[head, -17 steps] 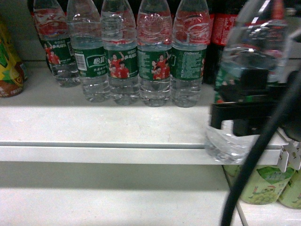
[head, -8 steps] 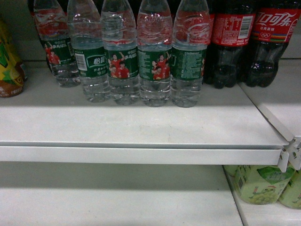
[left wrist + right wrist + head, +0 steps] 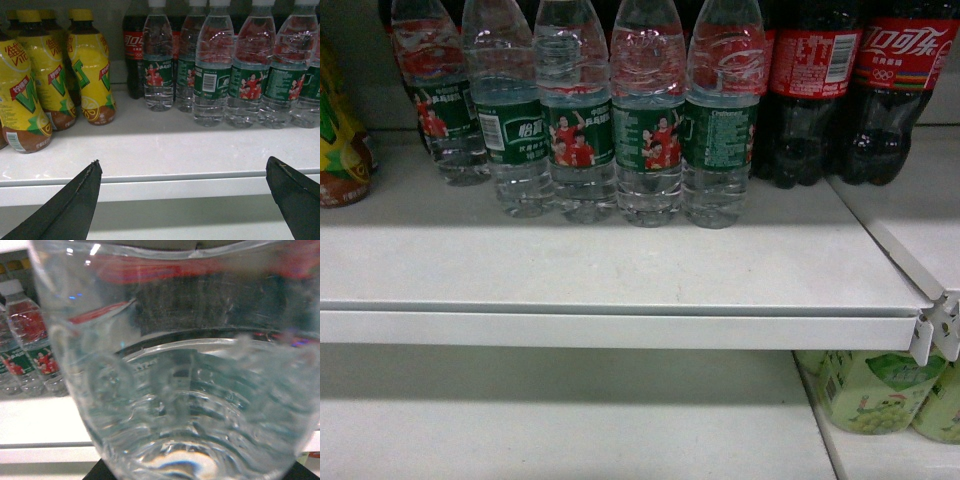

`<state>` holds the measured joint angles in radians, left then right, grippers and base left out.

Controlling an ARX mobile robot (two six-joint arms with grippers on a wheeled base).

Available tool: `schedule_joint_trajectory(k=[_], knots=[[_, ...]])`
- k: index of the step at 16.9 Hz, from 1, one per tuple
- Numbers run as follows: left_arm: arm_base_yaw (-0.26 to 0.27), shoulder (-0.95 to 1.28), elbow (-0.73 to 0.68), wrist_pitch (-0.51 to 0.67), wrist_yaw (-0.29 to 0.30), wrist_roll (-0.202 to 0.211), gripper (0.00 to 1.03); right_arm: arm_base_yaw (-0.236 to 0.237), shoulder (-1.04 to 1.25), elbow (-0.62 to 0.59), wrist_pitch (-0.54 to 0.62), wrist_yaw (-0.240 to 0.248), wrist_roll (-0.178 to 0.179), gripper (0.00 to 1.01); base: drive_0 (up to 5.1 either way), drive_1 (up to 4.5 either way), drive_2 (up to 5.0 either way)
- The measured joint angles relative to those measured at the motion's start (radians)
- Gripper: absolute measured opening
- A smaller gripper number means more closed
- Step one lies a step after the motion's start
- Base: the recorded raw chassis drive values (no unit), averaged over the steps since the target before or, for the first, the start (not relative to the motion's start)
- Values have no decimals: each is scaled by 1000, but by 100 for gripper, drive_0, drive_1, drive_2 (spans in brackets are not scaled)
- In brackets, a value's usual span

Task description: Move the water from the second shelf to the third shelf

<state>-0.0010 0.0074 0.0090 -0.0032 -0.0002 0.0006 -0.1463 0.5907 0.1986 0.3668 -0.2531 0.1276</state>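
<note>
Your right pincer: unseen, grip can't be judged | clear ribbed plastic water bottle (image 3: 175, 390) fills its camera, axis unclear | your left pincer (image 3: 185, 200): spread apart, empty.

The head view shows five water bottles (image 3: 648, 120) in a row on the shelf (image 3: 620, 270), two colas (image 3: 810, 90) to their right, and two green drinks (image 3: 870, 390) on the shelf below. The left wrist view counts at least four yellow tea bottles (image 3: 92, 75). One water bottle (image 3: 190, 390) fills the right wrist view.
</note>
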Motion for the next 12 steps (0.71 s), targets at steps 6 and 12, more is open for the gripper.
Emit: schedule_joint_trajectory(k=[6, 12], knots=[[0, 0, 0, 0, 0, 0, 98, 14, -109, 0, -90, -1, 6, 40, 0, 0, 0], [0, 0, 0, 0, 0, 0, 98, 1, -109, 0, -93, 3, 6, 40, 0, 0, 0]])
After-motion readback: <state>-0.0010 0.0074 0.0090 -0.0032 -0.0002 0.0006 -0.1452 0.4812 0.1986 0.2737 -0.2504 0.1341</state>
